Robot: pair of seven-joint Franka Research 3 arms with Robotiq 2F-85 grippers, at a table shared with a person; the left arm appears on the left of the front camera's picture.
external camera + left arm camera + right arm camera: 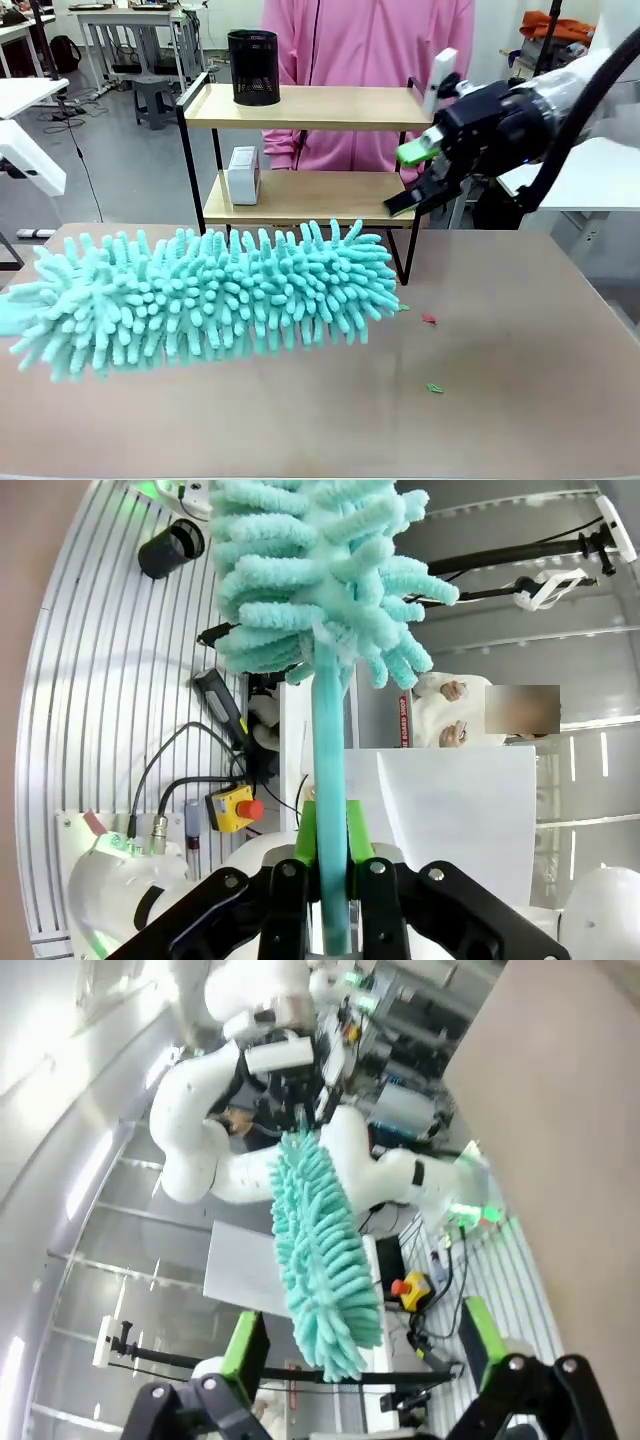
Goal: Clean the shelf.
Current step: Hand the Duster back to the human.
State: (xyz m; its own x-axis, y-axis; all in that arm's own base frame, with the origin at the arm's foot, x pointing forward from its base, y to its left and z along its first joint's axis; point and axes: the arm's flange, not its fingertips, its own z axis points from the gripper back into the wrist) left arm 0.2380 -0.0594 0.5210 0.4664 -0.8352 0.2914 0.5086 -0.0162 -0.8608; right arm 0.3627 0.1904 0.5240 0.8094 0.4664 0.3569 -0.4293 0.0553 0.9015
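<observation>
Teal duster [210, 295] between left fingers [361, 832]

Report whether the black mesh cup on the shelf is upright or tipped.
Upright: the black mesh cup stands on its base, rim up, on the top board of the shelf.

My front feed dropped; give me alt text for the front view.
A fluffy teal duster stretches across the foreground above the table. Behind it stands the shelf, a black mesh cup on its top board and a white box on the lower one. The open right gripper hovers at the shelf's right end, a person in pink behind it.
</observation>
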